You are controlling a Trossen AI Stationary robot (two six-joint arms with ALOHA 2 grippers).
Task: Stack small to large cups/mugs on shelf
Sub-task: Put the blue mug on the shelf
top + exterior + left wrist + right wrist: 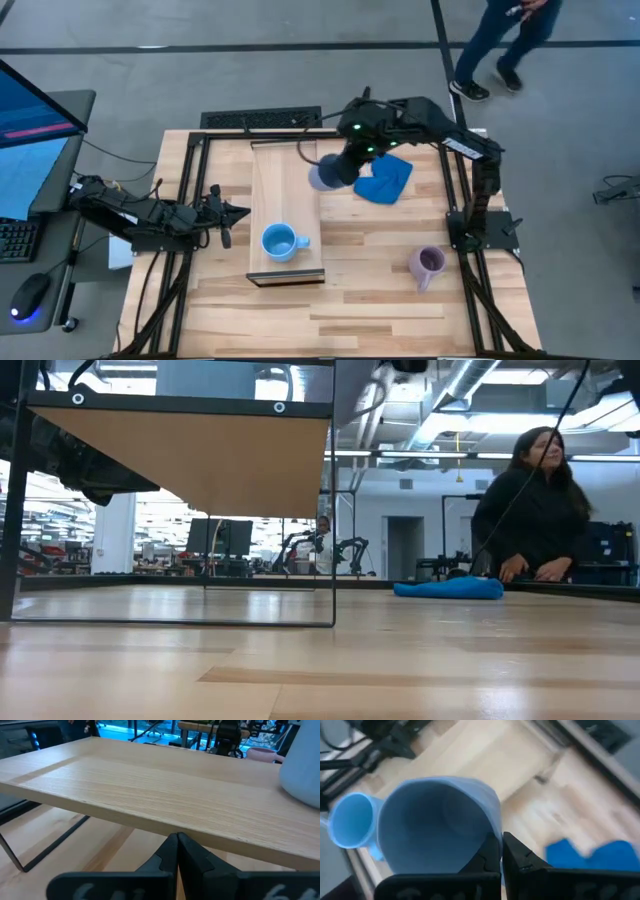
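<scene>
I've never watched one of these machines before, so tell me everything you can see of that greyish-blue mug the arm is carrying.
The greyish slate blue mug looks like smooth matte ceramic, with a wide round mouth and an empty inside. The right pincer is shut on its rim, one finger inside, one outside. From above, it hangs over the right edge of the shelf, near the far end, beside the blue cloth. Its mouth faces the wrist camera. Its handle is not visible. Its base does not touch the shelf.

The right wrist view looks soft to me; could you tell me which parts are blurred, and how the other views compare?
Right wrist view: the blue cloth and tabletop are smeared, the slate-blue mug sharper. Low view: bright backlit room, the shelf underside shaded. High view: evenly lit, sharp.
</scene>
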